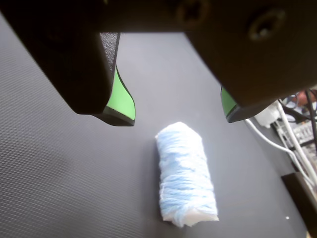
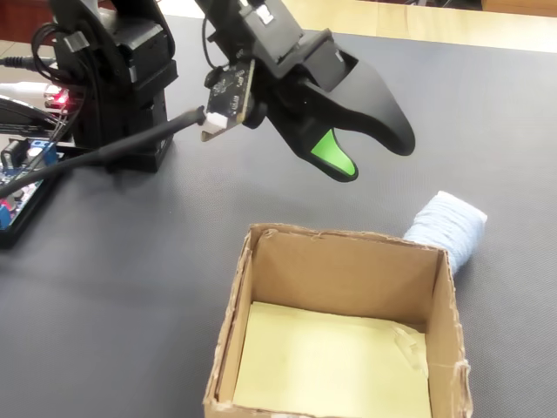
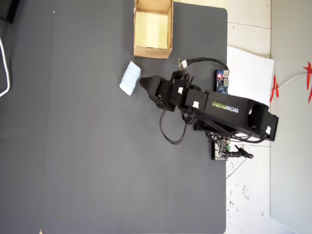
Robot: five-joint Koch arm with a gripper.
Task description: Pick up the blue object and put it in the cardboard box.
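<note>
Fingers (image 1: 176, 116) spread wide — blue object (image 1: 185, 173) lies below, untouched.

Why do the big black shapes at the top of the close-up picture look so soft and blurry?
In the wrist view the gripper sits too close to the lens, so its black jaws blur, while the blue object below is sharper. The fixed view shows the cardboard box crisply; the overhead view is evenly lit and sharp.

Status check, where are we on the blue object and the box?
End effector open, above blue object. Object on mat, not gripped. Cardboard box empty, nothing between.
</note>
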